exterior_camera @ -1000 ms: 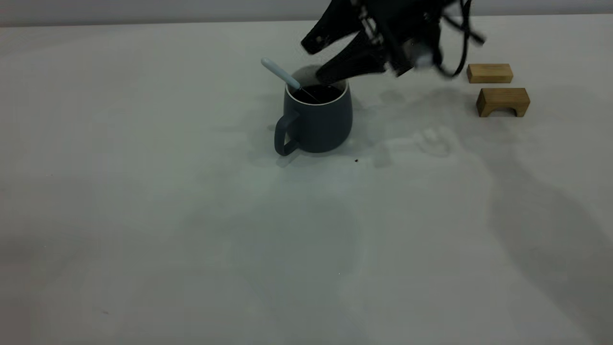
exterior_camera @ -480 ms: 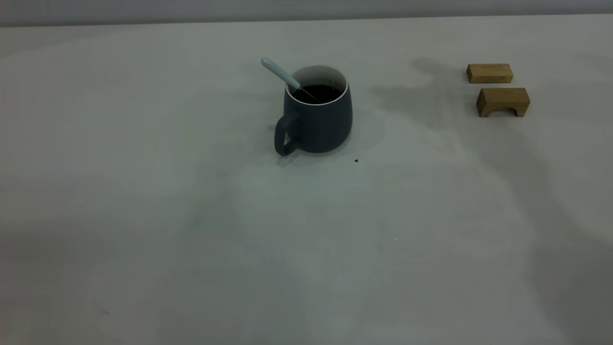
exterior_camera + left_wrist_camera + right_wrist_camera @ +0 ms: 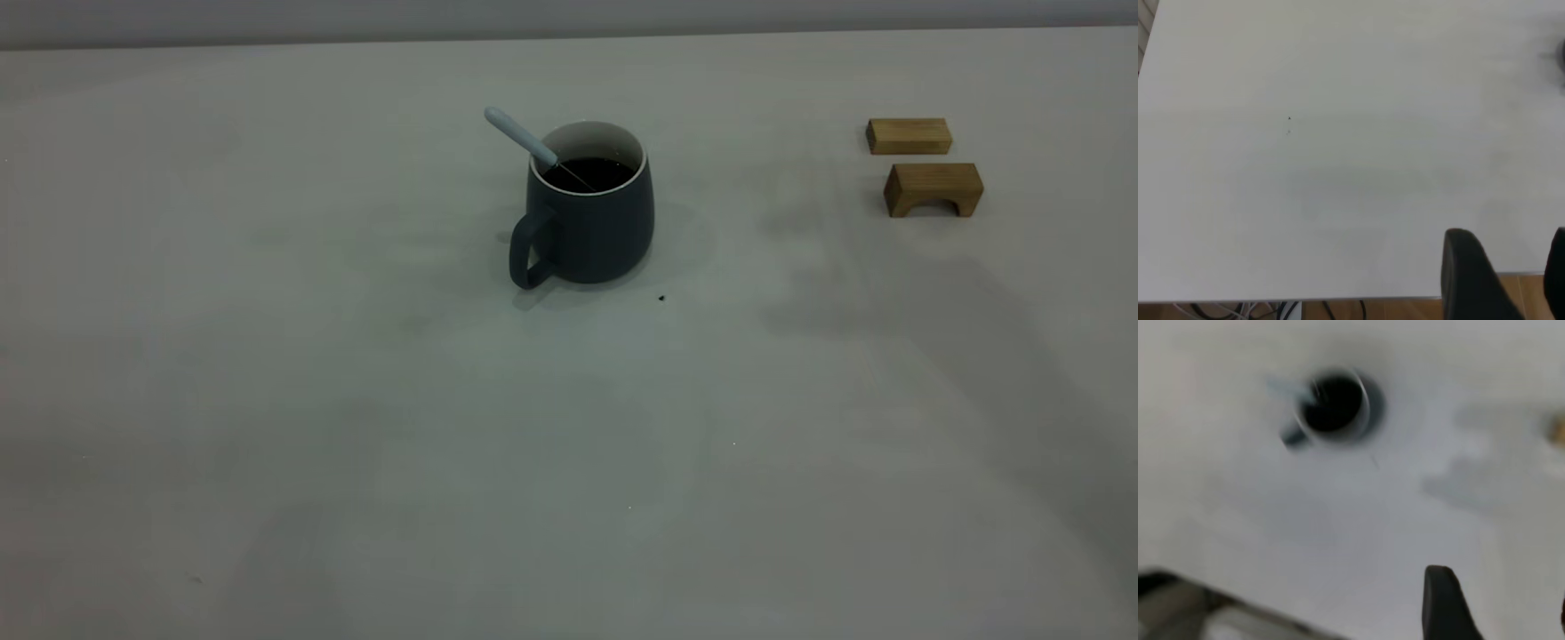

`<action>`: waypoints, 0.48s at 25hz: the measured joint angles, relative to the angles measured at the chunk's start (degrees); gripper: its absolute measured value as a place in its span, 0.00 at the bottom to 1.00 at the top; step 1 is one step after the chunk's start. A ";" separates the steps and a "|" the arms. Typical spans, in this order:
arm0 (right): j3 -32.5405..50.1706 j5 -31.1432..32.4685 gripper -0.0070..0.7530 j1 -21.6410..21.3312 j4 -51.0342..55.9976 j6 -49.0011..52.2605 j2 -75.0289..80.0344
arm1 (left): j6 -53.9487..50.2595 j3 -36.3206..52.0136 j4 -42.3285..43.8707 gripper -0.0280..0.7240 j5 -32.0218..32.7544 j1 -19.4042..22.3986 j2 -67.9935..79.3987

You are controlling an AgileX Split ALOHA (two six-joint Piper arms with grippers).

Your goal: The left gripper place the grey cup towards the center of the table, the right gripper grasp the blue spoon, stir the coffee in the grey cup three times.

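Note:
The grey cup [image 3: 591, 227] stands upright on the table [image 3: 569, 444], a little back of centre, its handle toward the front left. Dark coffee [image 3: 591, 172] fills it. The blue spoon [image 3: 520, 135] leans in the cup on the left rim, handle pointing up and left, held by nothing. Neither arm shows in the exterior view. My right gripper [image 3: 1501, 600] is open and high above the table, looking down on the blurred cup [image 3: 1368, 410] and coffee [image 3: 1333, 403]. My left gripper [image 3: 1510, 253] is open and empty over the table's edge, far from the cup.
Two tan wooden blocks [image 3: 909, 135] [image 3: 933, 187] sit at the back right. A tiny dark speck [image 3: 662, 298] lies just in front of the cup. The left wrist view shows the table's edge [image 3: 1338, 299] with floor and cables beyond.
The right gripper, open just above the cup's right rim a second ago, has pulled up and out of the exterior view. Cup and spoon have not moved.

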 joint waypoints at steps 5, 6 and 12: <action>15.15 0.12 0.56 0.00 -4.60 -0.27 -14.04 | 0.00 0.00 0.00 0.51 0.00 0.00 0.00; 17.34 0.12 0.55 0.00 -5.48 -0.27 -17.17 | 0.00 0.00 0.00 0.51 0.00 0.00 0.00; 30.63 0.14 0.52 0.00 -7.81 -0.39 -39.73 | 0.00 0.00 0.00 0.51 0.00 0.00 0.00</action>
